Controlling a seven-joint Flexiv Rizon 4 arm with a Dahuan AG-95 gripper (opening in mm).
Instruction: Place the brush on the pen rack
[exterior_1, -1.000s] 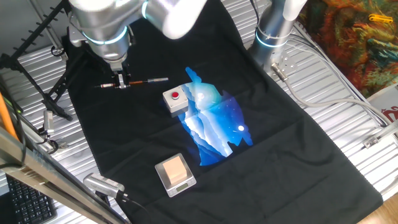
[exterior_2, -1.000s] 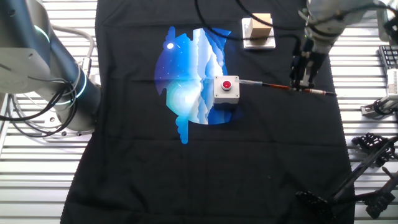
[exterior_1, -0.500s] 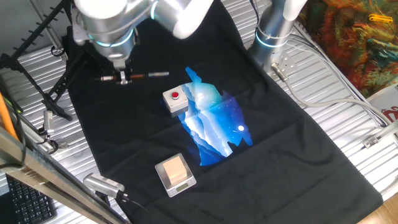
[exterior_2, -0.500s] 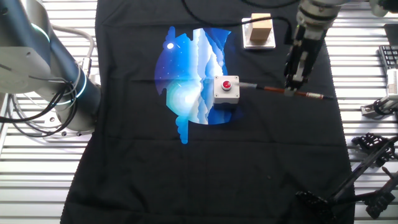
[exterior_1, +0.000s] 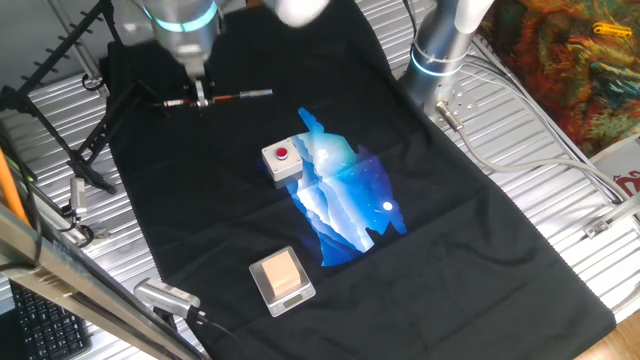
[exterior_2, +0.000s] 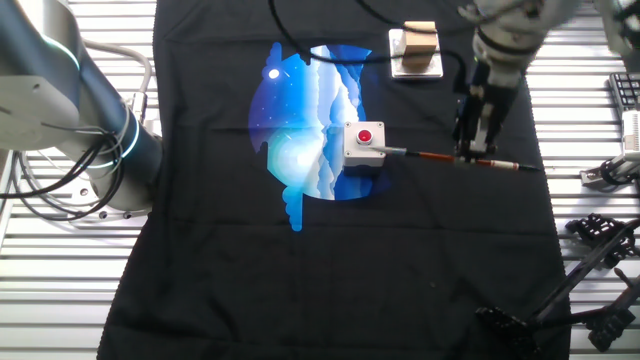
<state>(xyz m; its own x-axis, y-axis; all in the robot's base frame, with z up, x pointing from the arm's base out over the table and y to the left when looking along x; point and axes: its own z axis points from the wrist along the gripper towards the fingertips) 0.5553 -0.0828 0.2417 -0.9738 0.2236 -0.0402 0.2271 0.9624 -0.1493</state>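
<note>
The brush (exterior_1: 230, 96) is a thin reddish-brown stick with a pale tip, held level in the air above the black cloth. It also shows in the other fixed view (exterior_2: 440, 157), its pale end over the button box. My gripper (exterior_1: 202, 97) is shut on the brush near its middle and comes down from above; it also shows in the other fixed view (exterior_2: 468, 155). The pen rack (exterior_1: 70, 150) is a black bar stand with splayed legs at the left edge, left of the gripper. In the other fixed view only black legs (exterior_2: 590, 255) show at the lower right.
A grey box with a red button (exterior_1: 281, 160) sits mid-cloth beside a blue printed patch (exterior_1: 345, 200). A wooden block on a small scale (exterior_1: 281, 276) stands near the front. A second arm's base (exterior_1: 440, 45) stands at the back right. Silver slats surround the cloth.
My gripper has risen with the brush, lifting it higher and carrying it a little toward the back. Nothing else has moved.
</note>
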